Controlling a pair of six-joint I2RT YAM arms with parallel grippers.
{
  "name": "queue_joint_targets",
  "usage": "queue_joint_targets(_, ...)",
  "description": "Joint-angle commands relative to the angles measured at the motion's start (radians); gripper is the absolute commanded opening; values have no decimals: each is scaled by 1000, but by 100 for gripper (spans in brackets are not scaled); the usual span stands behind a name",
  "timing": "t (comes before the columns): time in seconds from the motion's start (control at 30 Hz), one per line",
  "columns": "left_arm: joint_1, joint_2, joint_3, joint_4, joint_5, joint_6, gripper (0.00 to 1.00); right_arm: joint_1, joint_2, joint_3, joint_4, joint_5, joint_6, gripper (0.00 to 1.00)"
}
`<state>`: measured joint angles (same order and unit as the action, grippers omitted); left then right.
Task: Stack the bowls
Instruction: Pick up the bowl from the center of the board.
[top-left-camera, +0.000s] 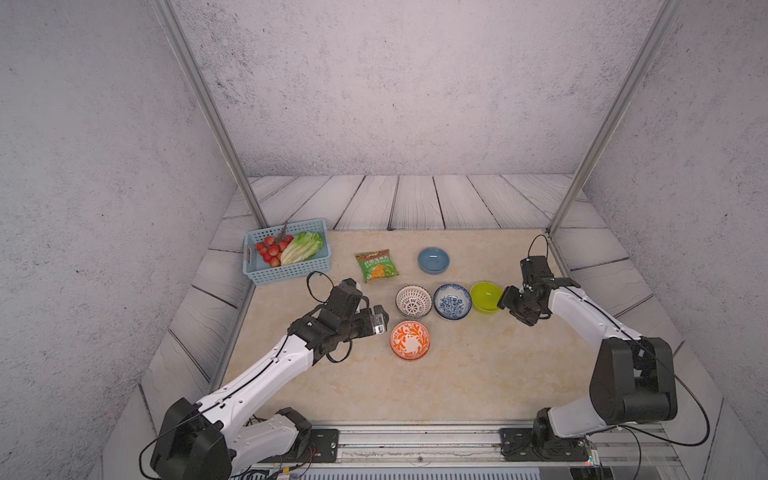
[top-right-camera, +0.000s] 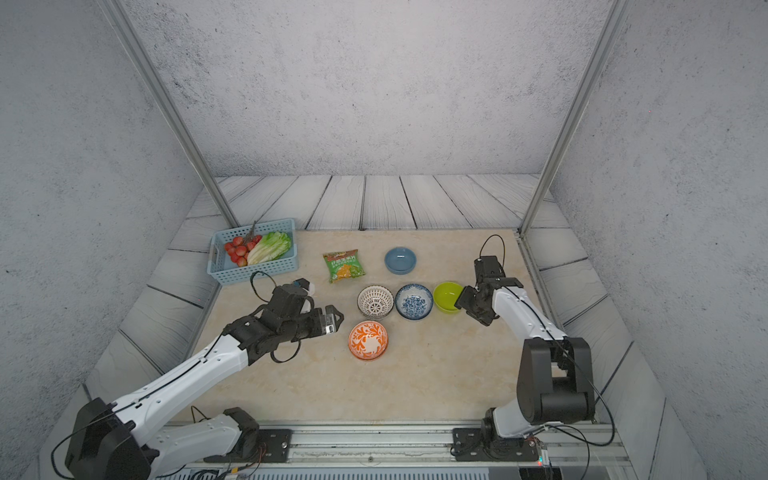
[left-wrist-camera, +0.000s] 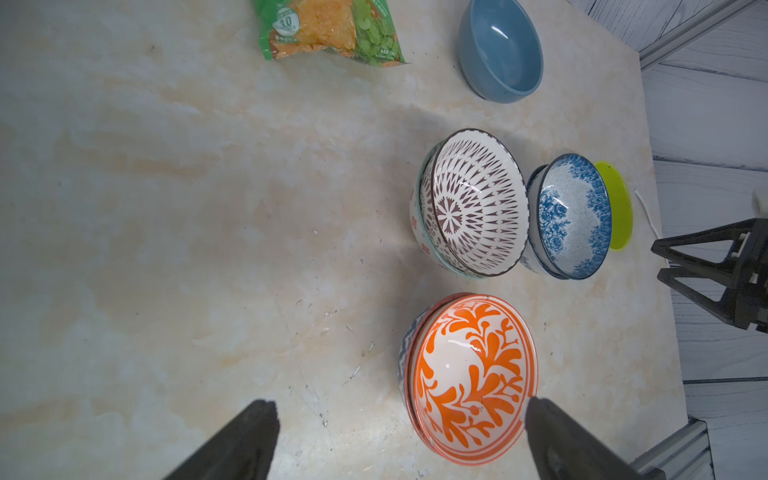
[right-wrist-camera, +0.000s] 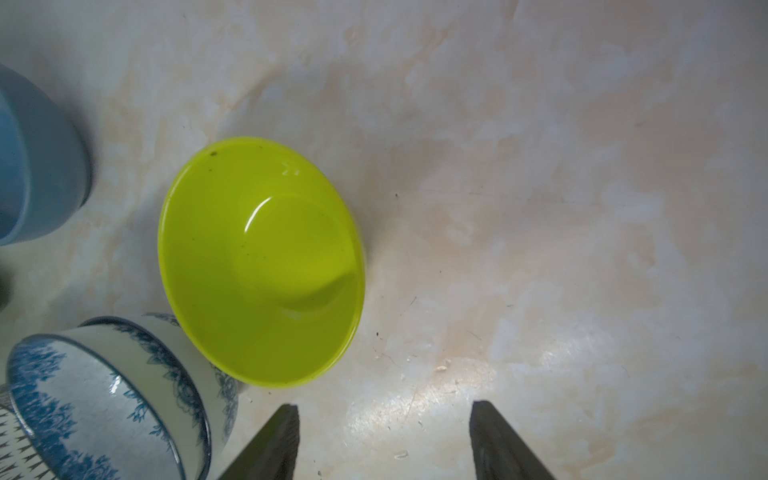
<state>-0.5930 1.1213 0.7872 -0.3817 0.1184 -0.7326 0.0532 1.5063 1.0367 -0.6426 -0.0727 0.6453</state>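
**Top views.** The lime-green bowl (top-left-camera: 485, 297) stands on the table (top-left-camera: 457, 386), at 3 o'clock of the blue-floral bowl (top-left-camera: 452, 301). The right pincer (top-left-camera: 505, 301) is at its 3 o'clock rim. The left pincer (top-left-camera: 380, 322) hangs at 9 o'clock of the orange-scroll bowl (top-left-camera: 409, 340).

**Left wrist view.** The left pincer (left-wrist-camera: 403, 409) is released and empty. Here lower bowls show nested under the patterned ones.

**Right wrist view.** The right pincer (right-wrist-camera: 384, 415) is released, with the lime-green bowl (right-wrist-camera: 262, 262) ahead of its tips. Recommended: place one finger inside the rim and one outside, then clench.
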Motion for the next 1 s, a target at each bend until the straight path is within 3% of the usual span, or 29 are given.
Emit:
queue_joint_targets(0.0,14,-10,-16,33,17,9,97,-4,68,60,-13,28,-21,63)
queue_joint_targets(0.13,19,-3,-23,52,22,6,96,-4,148,96,-6,-4,-47,44)
queue_joint_targets(0.4,23,6,-27,65,18,2,94,-4,185,78,31,3,-36,40)
queue_joint_targets(0.6,24,11,-26,69,15,1,93,-4,181,55,35,-7,-50,18)
queue_joint_targets(0.87,24,7,-29,71,12,-2,93,-4,78,-6,2,43,-73,0)
queue_joint_targets(0.97,24,8,-29,72,14,-1,93,-3,20,-48,-14,20,-69,0)
